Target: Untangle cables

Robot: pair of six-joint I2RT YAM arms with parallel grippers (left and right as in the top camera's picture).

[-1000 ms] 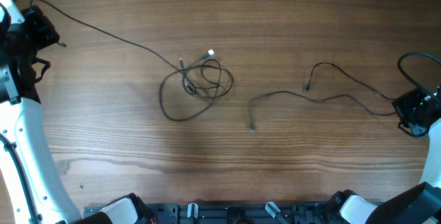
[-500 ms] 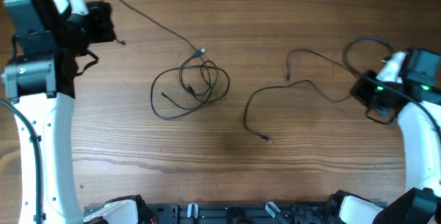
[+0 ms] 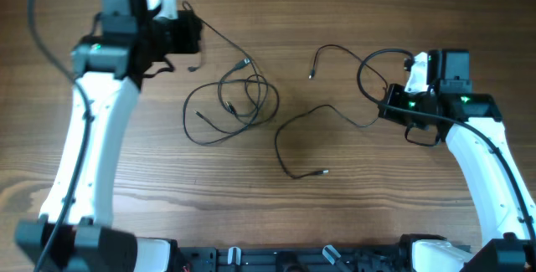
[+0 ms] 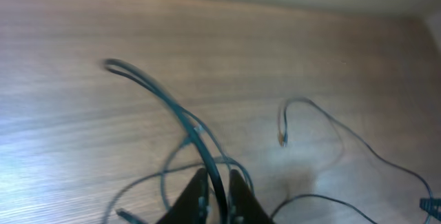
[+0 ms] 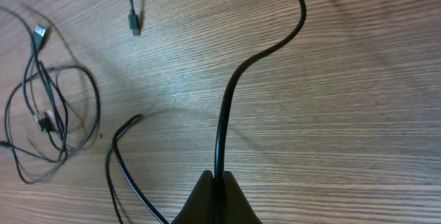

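Coiled cable (image 3: 251, 96) still in place, loose cable (image 3: 331, 107) dragged inward.

three cables (image 3: 224, 43) (image 3: 187, 121) (image 3: 323, 171), two grippers (image 3: 198, 33) (image 3: 388, 106)

From my remote seat I see a table (image 3: 377, 213) of brown, matt, plainly grained wood, cables (image 5: 222, 124) in smooth black, faintly sheeny rubbery jackets with silvery metal plug ends (image 3: 244, 61), and arm shells (image 3: 90, 155) of glossy white plastic.

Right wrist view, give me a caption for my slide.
Right pincer shut on a black cable arcing across the wooden table, tangled coil lying at left.
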